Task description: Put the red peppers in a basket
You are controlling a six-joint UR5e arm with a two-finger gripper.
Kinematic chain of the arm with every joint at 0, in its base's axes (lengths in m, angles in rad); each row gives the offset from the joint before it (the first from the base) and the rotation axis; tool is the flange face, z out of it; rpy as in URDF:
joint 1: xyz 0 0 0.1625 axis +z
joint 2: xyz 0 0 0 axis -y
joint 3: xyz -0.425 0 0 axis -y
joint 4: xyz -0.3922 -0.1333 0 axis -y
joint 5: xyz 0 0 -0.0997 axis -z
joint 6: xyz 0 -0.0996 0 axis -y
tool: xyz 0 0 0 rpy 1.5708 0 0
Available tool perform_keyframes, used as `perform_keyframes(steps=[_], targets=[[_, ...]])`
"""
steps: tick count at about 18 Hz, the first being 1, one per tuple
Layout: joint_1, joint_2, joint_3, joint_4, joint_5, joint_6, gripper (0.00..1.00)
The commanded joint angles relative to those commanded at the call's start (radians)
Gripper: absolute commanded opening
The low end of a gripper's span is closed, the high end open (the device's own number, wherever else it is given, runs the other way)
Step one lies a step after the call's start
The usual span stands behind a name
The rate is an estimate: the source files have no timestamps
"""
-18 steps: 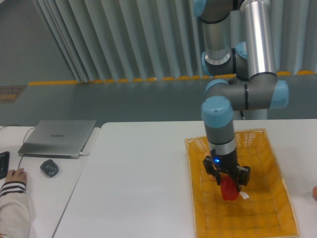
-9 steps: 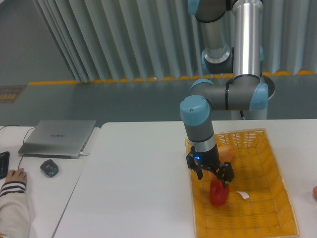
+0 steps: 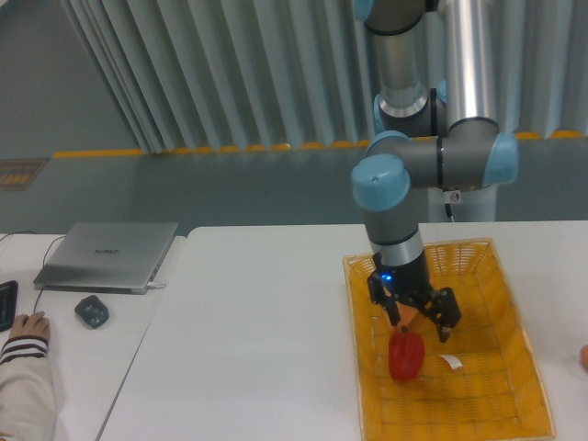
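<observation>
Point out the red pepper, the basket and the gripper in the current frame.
red pepper (image 3: 406, 357), fixed camera view, middle of its glossy body
basket (image 3: 518, 322), fixed camera view, bare woven floor near its right side
gripper (image 3: 422, 323), fixed camera view, midway between its fingers, above the pepper

laptop (image 3: 108, 254) closed | mouse (image 3: 91, 311) beside | white tag (image 3: 449, 361) | table (image 3: 257, 340)

I've got the large shallow yellow-orange woven basket (image 3: 514, 303) on the right side of the white table (image 3: 257, 322). The small glossy red bell pepper (image 3: 406, 356) lies inside it, toward its left wall. The black two-finger gripper (image 3: 421, 319) is just above and behind the pepper. A pale orange-tan bread piece (image 3: 410, 317) sits behind the pepper, partly hidden by the gripper. A small white tag (image 3: 449, 361) lies right of the pepper. On the adjoining table at left: grey closed laptop (image 3: 108, 254), black mouse (image 3: 91, 311) in front of it.
</observation>
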Motion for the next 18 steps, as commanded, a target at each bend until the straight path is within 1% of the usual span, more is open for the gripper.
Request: perform_keyframes(steps=[1,2,4,6,9,10,12,14,16,18], targets=[[0.005,0.006,0.0,-0.012,0.0,0.046,1.0],[0.018,0.024,0.0,-0.017,-0.002,0.085,1.0],[0.044,0.029,0.0,-0.029,-0.006,0.134,1.0],[0.096,0.038,0.002,-0.067,-0.021,0.233,1.0],[0.185,0.06,0.002,-0.129,-0.063,0.448,1.0],[0.21,0.071,0.002,-0.144,-0.069,0.491,1.0],[0.256,0.084,0.002,-0.178,-0.089,0.536,1.0],[0.284,0.089,0.002,-0.198,-0.098,0.589,1.0],[0.313,0.089,0.002,-0.224,-0.098,0.716,1.0],[0.325,0.088,0.002,-0.233,-0.098,0.79,1.0]])
